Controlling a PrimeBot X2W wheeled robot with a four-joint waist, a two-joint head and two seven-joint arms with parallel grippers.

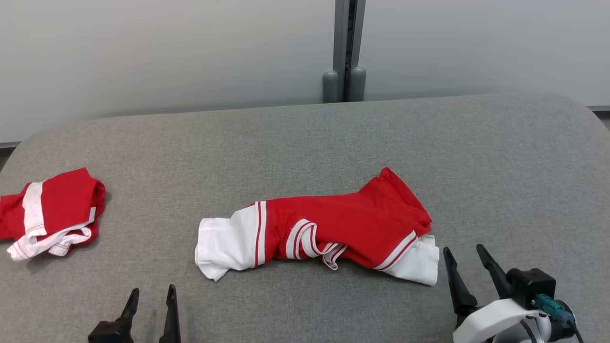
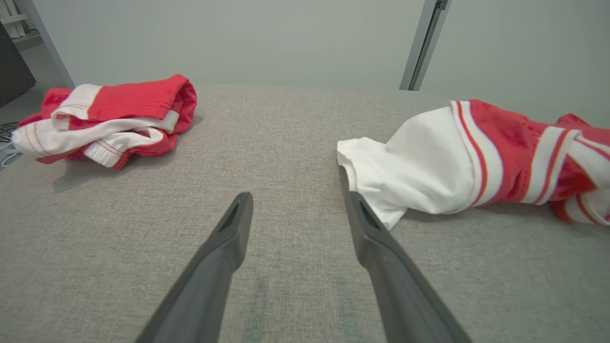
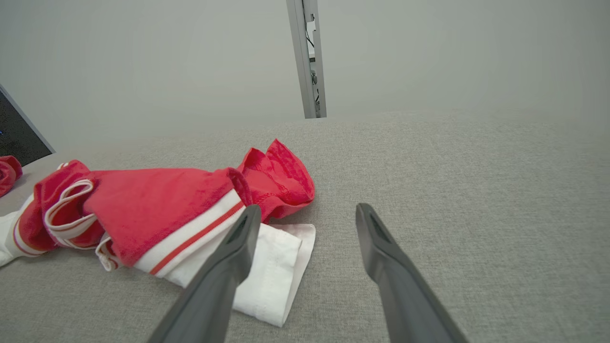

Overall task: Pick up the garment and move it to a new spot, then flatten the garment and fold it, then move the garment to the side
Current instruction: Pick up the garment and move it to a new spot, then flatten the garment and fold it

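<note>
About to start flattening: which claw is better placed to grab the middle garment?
Right, probably. The right claw stands open just beside the white sleeve of the crumpled garment; the left claw, also open, sits farther from its other end.

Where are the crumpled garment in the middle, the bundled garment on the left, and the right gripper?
crumpled garment (image 1: 352, 224), head view, on its red middle panel.
bundled garment (image 1: 62, 197), head view, on its red top layer.
right gripper (image 1: 462, 249), head view, midway between its two fingertips.
</note>
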